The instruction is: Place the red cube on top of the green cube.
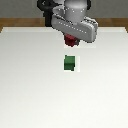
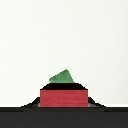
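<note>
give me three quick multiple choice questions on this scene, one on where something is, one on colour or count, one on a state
1. Where is the green cube?
A. resting on the white table
B. on top of the red cube
C. inside the hand

2. How many cubes are in view?
A. one
B. two
C. four

3. What is the state of the red cube?
A. lying free on the table
C. stacked on the green cube
B. gripped in the hand, raised off the table

Answers:
1. A, the exterior view shows it sitting alone on the table, nearer the camera than the arm.
2. B, one red and one green cube show in both views.
3. B, the wrist view shows the red cube between the fingers, and in the exterior view it sits under the hand, apart from the green cube.
</note>
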Controlling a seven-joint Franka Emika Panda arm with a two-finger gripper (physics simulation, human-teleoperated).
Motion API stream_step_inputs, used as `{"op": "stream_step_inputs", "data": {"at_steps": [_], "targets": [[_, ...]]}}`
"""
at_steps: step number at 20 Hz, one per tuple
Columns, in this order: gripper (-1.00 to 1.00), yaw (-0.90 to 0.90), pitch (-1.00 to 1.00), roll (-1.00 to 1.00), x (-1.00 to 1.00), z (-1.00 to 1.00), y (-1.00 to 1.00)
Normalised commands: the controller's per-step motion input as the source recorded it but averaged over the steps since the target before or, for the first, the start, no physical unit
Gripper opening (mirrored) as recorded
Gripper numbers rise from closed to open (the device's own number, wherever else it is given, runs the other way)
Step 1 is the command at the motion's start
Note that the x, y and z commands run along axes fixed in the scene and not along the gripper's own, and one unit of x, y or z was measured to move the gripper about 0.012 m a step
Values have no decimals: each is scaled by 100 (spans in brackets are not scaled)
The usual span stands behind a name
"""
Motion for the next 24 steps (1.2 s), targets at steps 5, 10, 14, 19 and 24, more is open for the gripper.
{"op": "stream_step_inputs", "data": {"at_steps": [5, 10, 14, 19, 24], "targets": [[-100, 0, 0, 0, 20, -40, 0], [-100, 0, 0, 0, 0, -20, 0], [-100, 0, 0, 0, 0, -75, 0], [100, 0, 0, 0, 0, 0, 0], [100, 0, 0, 0, 0, 0, 0]]}}
